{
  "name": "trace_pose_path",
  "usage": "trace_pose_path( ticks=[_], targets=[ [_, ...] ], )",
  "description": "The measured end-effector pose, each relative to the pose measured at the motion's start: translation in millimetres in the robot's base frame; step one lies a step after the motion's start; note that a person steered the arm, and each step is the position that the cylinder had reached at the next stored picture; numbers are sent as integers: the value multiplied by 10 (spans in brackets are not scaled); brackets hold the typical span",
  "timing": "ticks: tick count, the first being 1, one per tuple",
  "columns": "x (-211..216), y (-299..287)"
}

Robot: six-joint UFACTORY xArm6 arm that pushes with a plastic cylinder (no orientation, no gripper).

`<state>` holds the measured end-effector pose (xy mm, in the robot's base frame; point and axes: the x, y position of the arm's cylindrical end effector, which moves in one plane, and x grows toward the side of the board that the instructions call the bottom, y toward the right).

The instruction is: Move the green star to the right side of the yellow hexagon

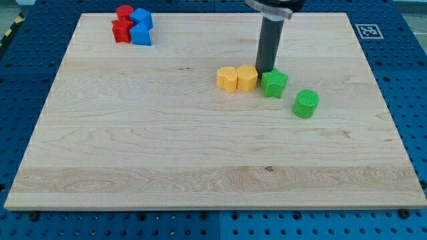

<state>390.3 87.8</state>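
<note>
Roughly: eight blocks on board (200, 153), two each red, blue, yellow, green.
Green star (273, 83) sits just off yellow hexagon's (247, 78) right side; my tip (265, 71), a bare rod grasping nothing, just above their gap.
</note>
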Motion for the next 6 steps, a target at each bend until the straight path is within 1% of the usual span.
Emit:
trace_pose_path(
  ticks=[1, 2, 3, 4, 5, 6],
  targets=[
    [37, 34],
    [-66, 297],
    [-79, 714],
    [184, 941],
    [417, 712],
    [456, 386]
  ],
)
